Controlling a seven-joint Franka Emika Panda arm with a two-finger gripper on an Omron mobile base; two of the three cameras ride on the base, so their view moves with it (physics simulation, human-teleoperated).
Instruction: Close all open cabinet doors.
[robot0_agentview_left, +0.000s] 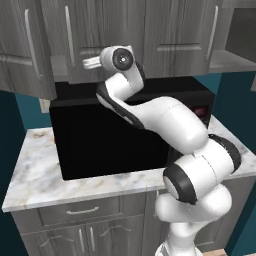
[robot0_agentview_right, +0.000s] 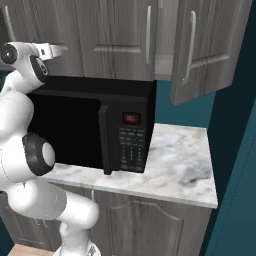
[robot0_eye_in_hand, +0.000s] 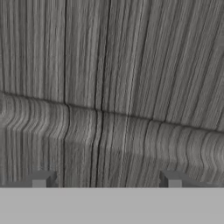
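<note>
In the left base view, a grey wood-grain cabinet door (robot0_agentview_left: 27, 47) at the upper left of the frame hangs swung outward, its long silver bar handle (robot0_agentview_left: 31, 35) running vertically and its recessed shaker panel edged by a raised frame. To its right, 2 more doors of the same make sit flush across the top, one in the middle (robot0_agentview_left: 80, 35) and one further right (robot0_agentview_left: 182, 32), each with a slim silver bar. At the far upper right an open cabinet bay (robot0_agentview_left: 240, 37) shows a dark interior. The gripper (robot0_agentview_left: 90, 62) sits upper centre, held in front of the middle door's lower part; in the hand view its 2 fingertips (robot0_eye_in_hand: 41, 179) stand wide apart with nothing between them, facing streaked grey grain crossed by a panel groove. Below, a glossy black boxy microwave (robot0_agentview_left: 110, 135) rests on a veined white marble counter (robot0_agentview_left: 35, 175). In the right base view, another door (robot0_agentview_right: 210, 47) at upper right stands ajar, angled out from the cabinet.
</note>
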